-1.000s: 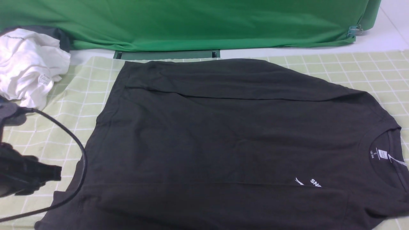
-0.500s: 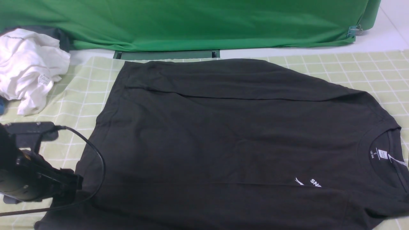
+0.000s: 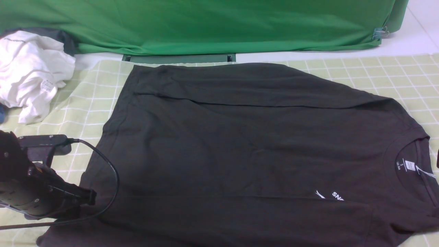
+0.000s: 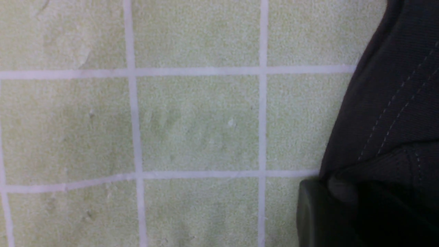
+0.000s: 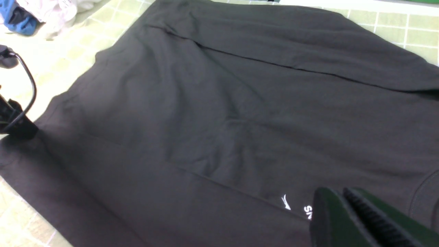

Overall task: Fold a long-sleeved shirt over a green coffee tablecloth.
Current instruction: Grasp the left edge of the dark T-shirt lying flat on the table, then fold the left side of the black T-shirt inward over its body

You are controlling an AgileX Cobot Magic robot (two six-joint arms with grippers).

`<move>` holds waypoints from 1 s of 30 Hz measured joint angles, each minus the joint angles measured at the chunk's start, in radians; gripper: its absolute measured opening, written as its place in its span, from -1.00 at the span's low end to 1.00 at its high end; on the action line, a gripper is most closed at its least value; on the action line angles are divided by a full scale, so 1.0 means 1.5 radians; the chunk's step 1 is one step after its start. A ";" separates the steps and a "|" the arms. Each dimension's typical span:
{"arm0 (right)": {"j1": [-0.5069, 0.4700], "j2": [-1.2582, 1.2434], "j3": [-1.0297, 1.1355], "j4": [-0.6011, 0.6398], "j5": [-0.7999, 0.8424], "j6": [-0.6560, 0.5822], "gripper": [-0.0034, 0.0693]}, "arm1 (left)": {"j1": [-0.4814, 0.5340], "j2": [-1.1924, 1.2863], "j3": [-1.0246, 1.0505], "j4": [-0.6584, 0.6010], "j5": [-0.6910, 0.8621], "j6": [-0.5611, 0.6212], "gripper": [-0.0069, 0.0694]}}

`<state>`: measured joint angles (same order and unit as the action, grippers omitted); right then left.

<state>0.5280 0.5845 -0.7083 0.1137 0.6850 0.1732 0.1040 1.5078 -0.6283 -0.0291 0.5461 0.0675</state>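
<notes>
The long-sleeved shirt lies spread flat on the green coffee tablecloth, collar and white neck label to the right, hem to the left. Its white logo shows near the front. My left gripper sits low at the hem's near-left corner. In the left wrist view one dark finger rests on the cloth with the stitched hem lying against it; the other finger is hidden. My right gripper hovers over the chest beside the lettering, its green fingers pressed together and empty.
A crumpled white garment lies at the back left, with a blue item beside it. A plain deep-green fabric sheet hangs along the back. The left arm's black cable loops over the shirt's hem.
My left arm has swung in from the left edge toward the shirt and dropped to its hem corner. The shirt has barely shifted.
</notes>
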 joint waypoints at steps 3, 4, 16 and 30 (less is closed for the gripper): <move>0.000 0.000 0.000 0.000 -0.001 -0.002 -0.77 | -0.001 0.000 -0.003 0.013 0.010 0.007 -0.68; 0.000 0.000 0.000 0.000 -0.001 -0.002 -0.76 | -0.001 0.000 -0.004 0.019 0.016 0.008 -0.72; 0.000 0.000 0.000 0.000 -0.005 -0.003 -0.72 | -0.001 0.007 -0.041 0.042 0.121 -0.010 -0.37; 0.000 0.000 0.000 0.000 -0.010 -0.004 -0.71 | -0.086 0.007 -0.041 0.055 0.078 -0.013 -0.21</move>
<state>0.5280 0.5845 -0.7083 0.1137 0.6703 0.1671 -0.0247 1.5185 -0.6895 0.0537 0.6626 0.0482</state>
